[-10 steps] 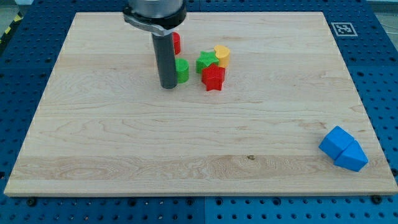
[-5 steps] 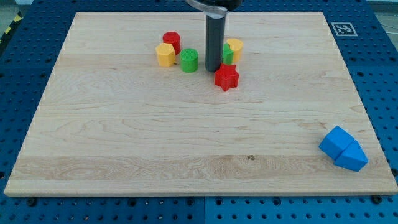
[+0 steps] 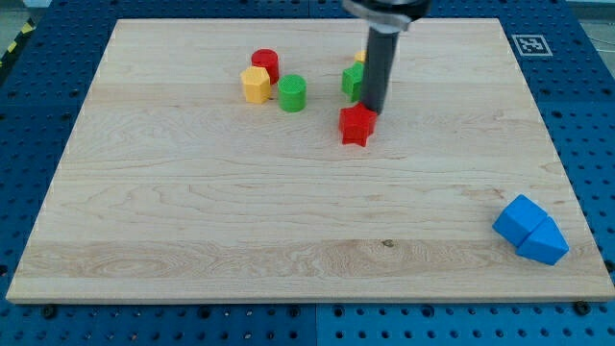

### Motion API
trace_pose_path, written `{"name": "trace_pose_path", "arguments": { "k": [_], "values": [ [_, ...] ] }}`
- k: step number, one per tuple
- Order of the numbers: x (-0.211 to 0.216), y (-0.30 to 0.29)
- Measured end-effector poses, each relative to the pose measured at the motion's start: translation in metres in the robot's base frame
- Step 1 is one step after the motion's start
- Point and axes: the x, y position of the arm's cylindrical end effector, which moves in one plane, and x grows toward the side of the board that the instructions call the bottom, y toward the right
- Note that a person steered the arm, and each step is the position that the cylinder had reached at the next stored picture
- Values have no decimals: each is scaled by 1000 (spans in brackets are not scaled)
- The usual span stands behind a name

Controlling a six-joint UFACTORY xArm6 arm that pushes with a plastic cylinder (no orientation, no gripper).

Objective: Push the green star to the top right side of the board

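Pale wood fills your view: a light-grained board lying flat on a blue table dotted with rows of holes, with a strip of yellow and black tape just visible at the far upper left. Starting at the view's left, a yellow block sits just beside a red cylinder, with a green cylinder close on their right. Further right is the green star, in the upper middle of the board, partly hidden by your rod; a sliver of another yellow block peeks out above it. Your arm carries no gripper, only a dark rod, and my tip stands at the star's right edge, just above a red star. At the top right corner is a black-and-white square marker; no readable writing shows. At the lower right, two blue blocks touch each other.
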Motion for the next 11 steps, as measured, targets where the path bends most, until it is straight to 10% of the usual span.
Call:
{"name": "trace_pose_path", "arguments": {
  "k": [3, 11],
  "values": [
    [-62, -73],
    [-5, 120]
  ]
}}
